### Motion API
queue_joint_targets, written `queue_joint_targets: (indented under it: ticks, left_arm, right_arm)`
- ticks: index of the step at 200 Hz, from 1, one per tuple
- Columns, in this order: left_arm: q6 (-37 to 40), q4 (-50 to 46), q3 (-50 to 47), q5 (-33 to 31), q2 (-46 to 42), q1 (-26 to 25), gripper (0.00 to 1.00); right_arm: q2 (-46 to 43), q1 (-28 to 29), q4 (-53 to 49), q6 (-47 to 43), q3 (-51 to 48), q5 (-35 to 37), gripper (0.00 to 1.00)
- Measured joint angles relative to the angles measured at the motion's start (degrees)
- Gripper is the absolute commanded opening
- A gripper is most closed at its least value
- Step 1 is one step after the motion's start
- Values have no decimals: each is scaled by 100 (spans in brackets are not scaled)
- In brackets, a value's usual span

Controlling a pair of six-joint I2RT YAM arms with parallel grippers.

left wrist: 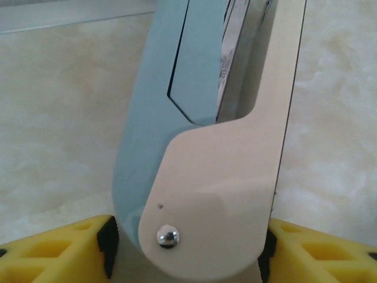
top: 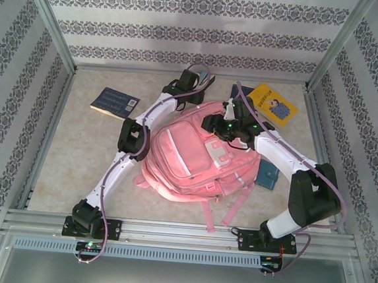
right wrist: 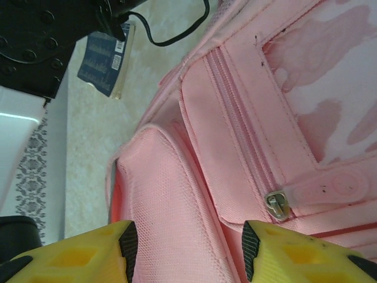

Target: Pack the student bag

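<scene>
Fetch-an-item step of packing, by the look of it. Between the closing jaws of the left gripper (left wrist: 187,244): a flat cream-and-blue riveted piece (left wrist: 218,194), black pads (left wrist: 109,242) beside both its edges, over the pale table (left wrist: 53,118) near the far edge. Under the part-open right gripper (right wrist: 188,250): pink fabric of the student bag (top: 181,160), apparently a front-pocket bulge just beside a closed zip's metal pull (right wrist: 277,203). Found mid-table between both arms: the bag, lying flat, straps toward the arm bases. Outside it: blue book (top: 115,102), yellow book (top: 273,104), teal book (top: 267,175) just beside its right flank. Next, probably: lift the piece clear, carry across to the bag's top end, steady the bag with the right; cannot tell which compartment is open, so check before lowering
</scene>
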Motion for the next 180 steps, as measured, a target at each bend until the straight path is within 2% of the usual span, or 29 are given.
queue_joint_targets:
  ticks: [16,129,180]
  left_arm:
    - [-4,107,4,-2,0,0,50]
    - [275,127,-39,-11,-31,0,40]
    - [417,-136,-1121,-258,-833,4,37]
  right_arm:
    - [7,-63,96,81,0,-92,52]
    - [-107,-234,197,175,-210,-199,52]
    - [-627,-232,50,55,-227,35,52]
